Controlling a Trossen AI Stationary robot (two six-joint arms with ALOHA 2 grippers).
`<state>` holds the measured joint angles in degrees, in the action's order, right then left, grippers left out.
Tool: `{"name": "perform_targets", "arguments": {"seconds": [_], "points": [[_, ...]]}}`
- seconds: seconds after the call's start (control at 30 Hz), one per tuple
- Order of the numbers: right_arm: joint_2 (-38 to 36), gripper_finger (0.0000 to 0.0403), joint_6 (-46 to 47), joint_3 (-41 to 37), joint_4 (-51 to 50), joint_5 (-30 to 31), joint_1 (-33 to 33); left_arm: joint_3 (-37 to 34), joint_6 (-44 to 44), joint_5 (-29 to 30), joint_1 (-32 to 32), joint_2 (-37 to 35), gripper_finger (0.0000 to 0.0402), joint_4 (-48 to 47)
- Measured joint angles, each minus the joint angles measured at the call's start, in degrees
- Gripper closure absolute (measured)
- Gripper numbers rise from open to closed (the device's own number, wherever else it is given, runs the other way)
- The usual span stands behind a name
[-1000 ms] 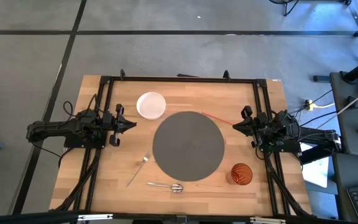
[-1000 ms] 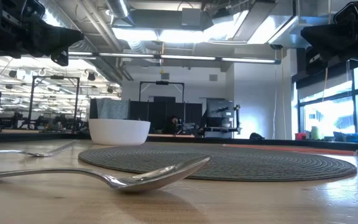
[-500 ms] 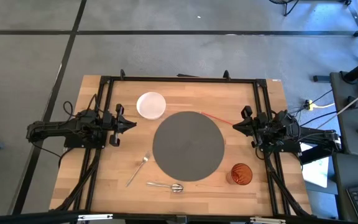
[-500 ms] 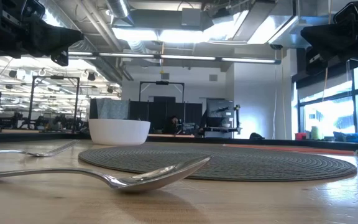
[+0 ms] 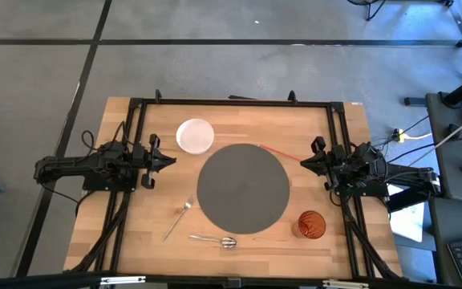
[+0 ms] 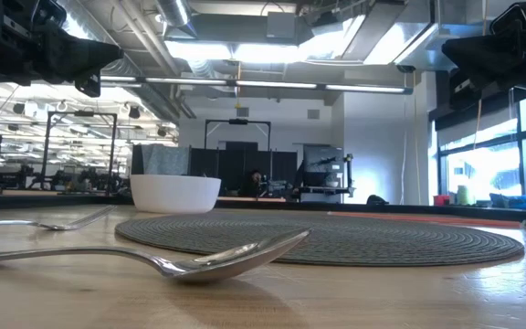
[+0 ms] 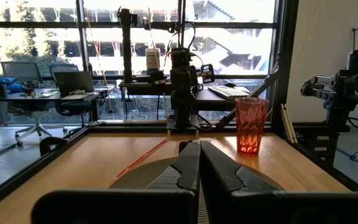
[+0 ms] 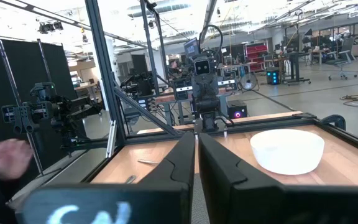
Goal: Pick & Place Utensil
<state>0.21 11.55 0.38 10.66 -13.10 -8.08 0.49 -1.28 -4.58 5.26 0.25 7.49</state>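
Silver metal fork [image 5: 178,218] and spoon [image 5: 213,239] lie untouched by your round grey placemat [image 5: 243,186]; left gripper [image 5: 167,160] and right gripper [image 5: 305,160] wait pinched together — everything's ahead.

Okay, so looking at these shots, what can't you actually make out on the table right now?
- Fork: tines too small to count in the high view; low view cuts its handle at the edge.
- Spoon: handle end cut off by the low view's edge.
- Red cup: any contents unreadable from above; absent from the low view.
- White bowl: inside hidden by its wall in the low view.
- Red stick: too thin to identify.
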Motion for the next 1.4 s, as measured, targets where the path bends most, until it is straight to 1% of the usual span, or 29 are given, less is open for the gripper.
{"name": "perform_targets", "arguments": {"seconds": [0.63,0.77,0.9,0.97,1.07,1.13,1.27,1.4], "points": [[0.0,0.0379,0.0,0.0,0.0,0.0,-0.02,-0.01,0.03,-0.02,-0.02,0.0,0.0398,0.01],[0.0,0.0379,-0.45,-0.01,0.21,0.03,0.0,0.0,3.08,0.7,-0.02,0.0,0.0398,1.77],[0.0,0.0379,-3.31,-0.02,0.68,0.04,0.0,-0.01,4.84,0.59,-0.01,0.0,0.0398,2.22],[0.02,0.0379,-4.56,-0.02,0.65,0.02,0.0,-0.02,3.5,0.57,-0.02,0.0,0.0398,2.37],[0.02,0.0379,-4.64,-0.02,0.63,0.03,0.0,-0.02,1.55,0.82,0.0,0.0,0.0398,5.7],[0.02,0.0379,-4.66,-0.02,0.65,0.04,-0.02,-0.02,0.52,0.03,0.0,0.0,0.0398,6.07],[0.02,0.0379,-2.63,-0.02,0.66,0.02,0.0,-0.02,-0.92,-1.88,0.0,0.0,0.0398,6.49],[0.02,0.0379,0.54,-0.02,0.66,0.02,0.0,-0.02,-5.16,-3.57,0.0,0.0,0.0398,4.71]]}}
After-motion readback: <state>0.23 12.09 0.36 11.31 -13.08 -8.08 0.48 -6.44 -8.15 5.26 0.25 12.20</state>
